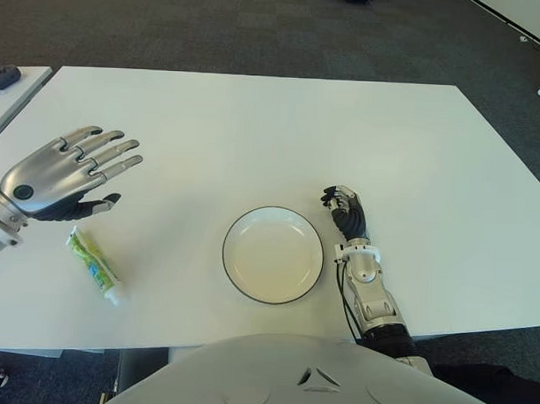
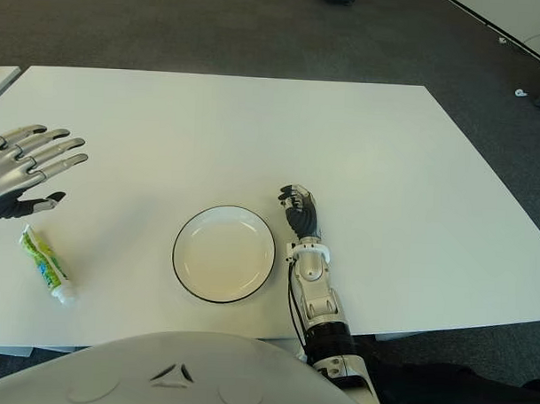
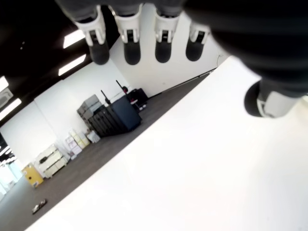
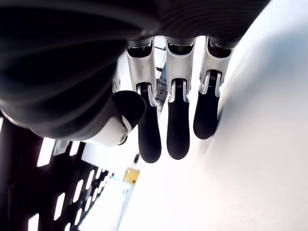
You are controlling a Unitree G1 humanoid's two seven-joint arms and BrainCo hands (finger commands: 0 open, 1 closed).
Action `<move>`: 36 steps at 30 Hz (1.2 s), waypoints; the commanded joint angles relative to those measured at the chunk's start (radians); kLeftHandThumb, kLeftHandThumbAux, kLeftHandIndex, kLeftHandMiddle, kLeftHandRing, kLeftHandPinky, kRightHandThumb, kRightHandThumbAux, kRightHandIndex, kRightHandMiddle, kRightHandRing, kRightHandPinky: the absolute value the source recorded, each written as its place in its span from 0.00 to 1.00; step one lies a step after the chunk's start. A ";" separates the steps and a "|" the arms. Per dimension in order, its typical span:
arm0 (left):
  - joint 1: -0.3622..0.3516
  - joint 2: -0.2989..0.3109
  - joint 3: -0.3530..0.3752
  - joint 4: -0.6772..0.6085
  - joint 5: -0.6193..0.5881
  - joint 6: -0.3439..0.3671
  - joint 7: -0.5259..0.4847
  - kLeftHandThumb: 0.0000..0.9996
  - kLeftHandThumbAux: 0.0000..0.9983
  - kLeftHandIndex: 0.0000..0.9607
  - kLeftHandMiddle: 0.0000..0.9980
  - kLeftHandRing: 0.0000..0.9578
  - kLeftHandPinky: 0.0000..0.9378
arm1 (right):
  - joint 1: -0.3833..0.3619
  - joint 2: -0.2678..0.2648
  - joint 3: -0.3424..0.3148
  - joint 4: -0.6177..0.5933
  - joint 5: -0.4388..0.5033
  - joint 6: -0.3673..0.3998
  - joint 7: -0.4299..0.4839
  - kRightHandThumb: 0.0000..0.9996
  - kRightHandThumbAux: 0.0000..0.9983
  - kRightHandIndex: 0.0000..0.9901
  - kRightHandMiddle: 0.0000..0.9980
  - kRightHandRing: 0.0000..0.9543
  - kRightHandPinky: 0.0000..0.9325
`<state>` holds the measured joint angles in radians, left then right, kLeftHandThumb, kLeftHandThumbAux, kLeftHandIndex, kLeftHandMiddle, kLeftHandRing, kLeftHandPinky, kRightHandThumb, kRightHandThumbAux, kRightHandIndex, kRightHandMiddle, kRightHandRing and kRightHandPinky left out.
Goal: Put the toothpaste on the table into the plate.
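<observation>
Toothpaste (image 1: 94, 266) still flat on the white table (image 1: 255, 131), well left of the empty plate (image 1: 273, 254); nothing moved yet. Left hand (image 1: 65, 174) poised just above and beyond it, fingers spread, holding nothing. Right hand (image 1: 349, 212) just right of the plate, fingers seemingly relaxed, empty. No obstacle between tube and plate.

Your robot's silver-shelled left hand (image 1: 62, 173), black-fingered right hand (image 1: 348, 211) with cabled metal forearm, grey torso.
</observation>
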<state>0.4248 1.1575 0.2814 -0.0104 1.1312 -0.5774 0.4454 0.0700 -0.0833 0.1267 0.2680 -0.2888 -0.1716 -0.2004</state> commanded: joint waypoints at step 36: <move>0.425 0.090 0.110 0.048 -0.011 -0.098 -0.067 0.41 0.20 0.00 0.00 0.00 0.00 | 0.015 -0.008 0.003 -0.028 -0.007 0.037 0.029 0.83 0.70 0.37 0.49 0.49 0.45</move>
<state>0.8308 1.2477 0.3831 0.0479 1.1182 -0.6694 0.4088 0.0845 -0.0891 0.1296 0.2339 -0.2936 -0.1545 -0.1805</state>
